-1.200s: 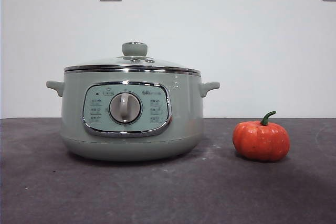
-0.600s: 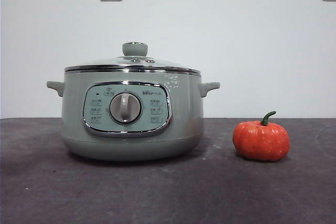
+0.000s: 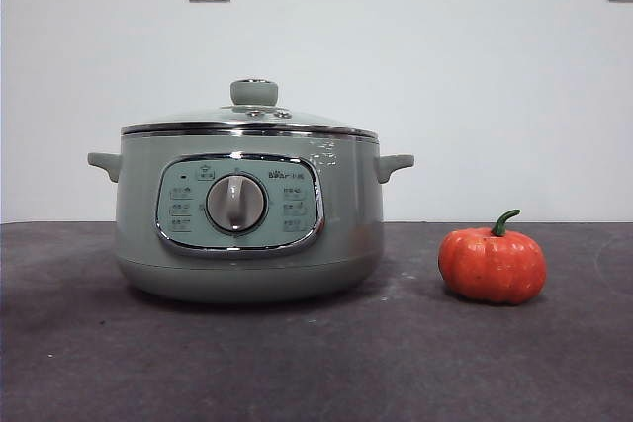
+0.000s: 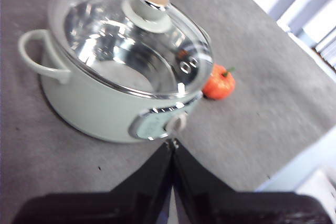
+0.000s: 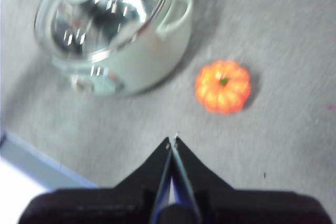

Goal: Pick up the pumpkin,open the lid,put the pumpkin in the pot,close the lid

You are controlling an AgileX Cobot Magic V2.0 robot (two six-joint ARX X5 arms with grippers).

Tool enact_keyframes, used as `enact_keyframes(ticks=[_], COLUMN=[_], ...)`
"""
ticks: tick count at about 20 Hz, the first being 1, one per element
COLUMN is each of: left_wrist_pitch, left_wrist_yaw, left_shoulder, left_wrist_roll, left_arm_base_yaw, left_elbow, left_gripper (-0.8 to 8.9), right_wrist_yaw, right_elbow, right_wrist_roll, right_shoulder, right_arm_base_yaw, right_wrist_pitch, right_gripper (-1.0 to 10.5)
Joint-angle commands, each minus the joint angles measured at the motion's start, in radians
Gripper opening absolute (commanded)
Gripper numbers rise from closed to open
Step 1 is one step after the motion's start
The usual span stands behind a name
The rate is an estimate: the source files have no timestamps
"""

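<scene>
While the right wrist view blurs, pumpkin sits beside lidded pot.

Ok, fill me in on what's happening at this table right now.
Nothing is being handled yet. The pot stands on the table with the lid closed on it. The pumpkin sits on the table apart from the pot, untouched. The left gripper hangs above the table near the pot's front, jaws shut and empty. The right gripper hangs above the table short of the pumpkin, also shut and empty. Neither arm shows in the front view.
</scene>
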State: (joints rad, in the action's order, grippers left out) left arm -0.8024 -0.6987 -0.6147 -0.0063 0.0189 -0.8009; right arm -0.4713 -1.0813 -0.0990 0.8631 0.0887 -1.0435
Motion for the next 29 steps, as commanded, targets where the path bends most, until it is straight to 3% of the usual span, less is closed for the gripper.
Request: enact_keyframes(ticks=[1,5,6,8,9,10,11,20,24,29], left_wrist_pitch=[-0.056,-0.049,-0.049,-0.043,-0.039,-0.036,-0.036,-0.036,-0.036,-0.036], left_wrist_yaw=[-0.011,-0.01,-0.01,-0.007,-0.007,-0.007,-0.007,-0.008,-0.009,-0.008], left_shoulder=[-0.017,-0.019,-0.019,-0.019,-0.019,-0.019,-0.019,-0.019,-0.019,-0.019], left_wrist_roll=[0.09,0.089,0.089,0.089,0.089,0.089,0.089,0.089,0.089,0.088], left_arm_base_yaw=[0.0,0.0,0.0,0.0,0.0,0.0,0.0,0.0,0.0,0.0], left_elbow=[-0.04,-0.052,-0.052,-0.052,-0.052,-0.052,-0.052,-0.052,-0.052,-0.052], left_gripper=[-0.08,0.42,2.07,6.7,7.3,7.27,7.27,7.27,7.27,7.27], right_wrist_yaw=[0.005,0.005,0.004,0.004,0.004,0.003,0.002,0.021,0.157,0.268], right_elbow=[-0.005,-0.005,-0.005,-0.005,-0.005,-0.005,-0.005,-0.005,-0.005,-0.005], right_wrist_roll=[-0.048,-0.048,-0.048,-0.047,-0.037,-0.022,-0.021,0.003,-0.013,-0.026], right_shoulder=[0.009,0.009,0.01,0.01,0.01,0.011,0.012,0.119,0.27,0.492], right_arm_base_yaw=[0.013,0.013,0.013,0.013,0.013,0.013,0.013,0.048,0.135,0.202], right_wrist_pitch=[-0.022,-0.02,-0.02,-0.019,-0.017,-0.01,-0.009,0.08,0.174,0.32], right_gripper=[-0.1,0.1,0.7,4.0,6.0,7.2,7.4,7.4,7.4,7.4])
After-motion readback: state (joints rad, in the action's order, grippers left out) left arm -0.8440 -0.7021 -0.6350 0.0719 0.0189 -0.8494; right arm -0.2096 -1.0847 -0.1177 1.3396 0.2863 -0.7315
